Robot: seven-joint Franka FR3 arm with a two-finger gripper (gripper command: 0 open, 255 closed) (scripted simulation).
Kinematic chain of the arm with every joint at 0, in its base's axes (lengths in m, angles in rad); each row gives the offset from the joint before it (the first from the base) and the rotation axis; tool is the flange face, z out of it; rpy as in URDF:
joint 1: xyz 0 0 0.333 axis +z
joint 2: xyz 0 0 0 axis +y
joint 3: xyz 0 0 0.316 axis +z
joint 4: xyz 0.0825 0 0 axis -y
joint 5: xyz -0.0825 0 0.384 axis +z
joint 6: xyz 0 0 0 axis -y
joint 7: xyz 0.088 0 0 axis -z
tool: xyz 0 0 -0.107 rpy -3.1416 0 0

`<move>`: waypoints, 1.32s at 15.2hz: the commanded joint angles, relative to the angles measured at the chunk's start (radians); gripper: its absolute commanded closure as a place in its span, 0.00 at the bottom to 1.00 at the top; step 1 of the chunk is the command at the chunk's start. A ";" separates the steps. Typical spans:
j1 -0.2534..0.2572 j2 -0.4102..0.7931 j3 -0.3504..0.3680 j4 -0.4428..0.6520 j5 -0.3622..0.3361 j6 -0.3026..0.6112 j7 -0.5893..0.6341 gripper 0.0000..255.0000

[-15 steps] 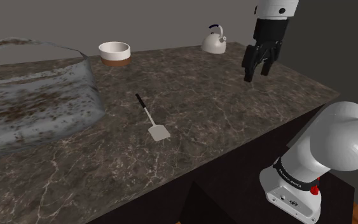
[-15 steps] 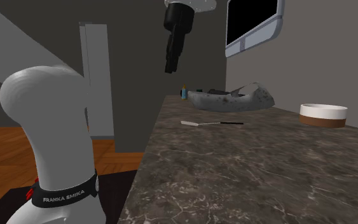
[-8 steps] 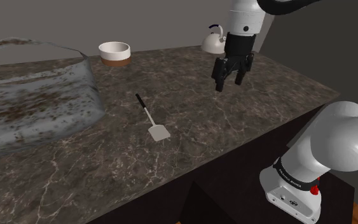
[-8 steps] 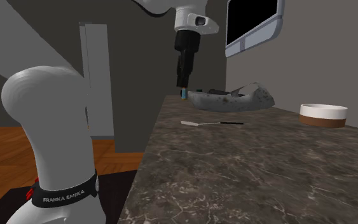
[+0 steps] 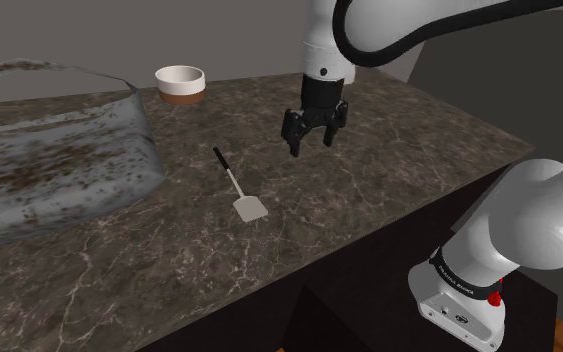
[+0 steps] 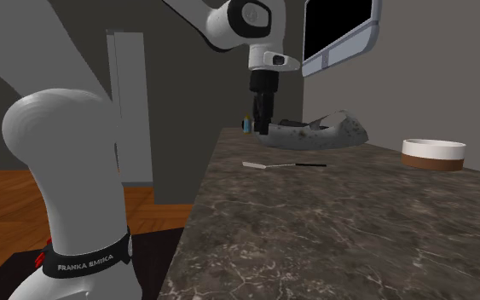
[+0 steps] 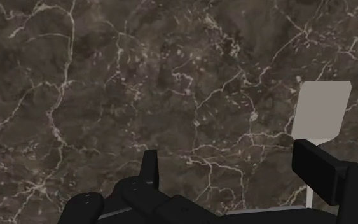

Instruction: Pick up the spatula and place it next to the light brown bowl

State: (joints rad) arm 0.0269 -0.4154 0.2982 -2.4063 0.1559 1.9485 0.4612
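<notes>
Spatula (image 5: 235, 186) lies flat near the middle of the worktop (image 5: 389, 190), apparently untouched. My gripper (image 5: 310, 146) hovers beside its blade, fingers (image 7: 320, 172) apart, holding nothing. The bowl (image 5: 180, 84) sits near the far edge.

Lying flat, just left of centre in the shoulder view: spatula (image 5: 235, 186), pale squarish blade toward the lower right, thin black handle pointing up-left. Upright at upper left, well apart: bowl (image 5: 180, 84), white over brown base.

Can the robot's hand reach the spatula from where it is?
Probably yes. The open fingers hover above the counter, and the spatula lies flat close by, with nothing between them.
</notes>
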 commanded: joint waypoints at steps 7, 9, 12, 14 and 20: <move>-0.012 0.295 0.113 0.155 -0.107 0.198 0.195 0.00; -0.010 0.374 0.131 0.208 -0.157 0.231 0.252 0.00; 0.004 0.494 0.145 0.298 -0.242 0.267 0.341 0.00; 0.019 0.563 0.145 0.355 -0.294 0.280 0.390 0.00; 0.027 0.612 0.134 0.329 -0.327 0.349 0.412 0.00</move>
State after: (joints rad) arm 0.0512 0.1844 0.4345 -2.0748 -0.1624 2.2838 0.8667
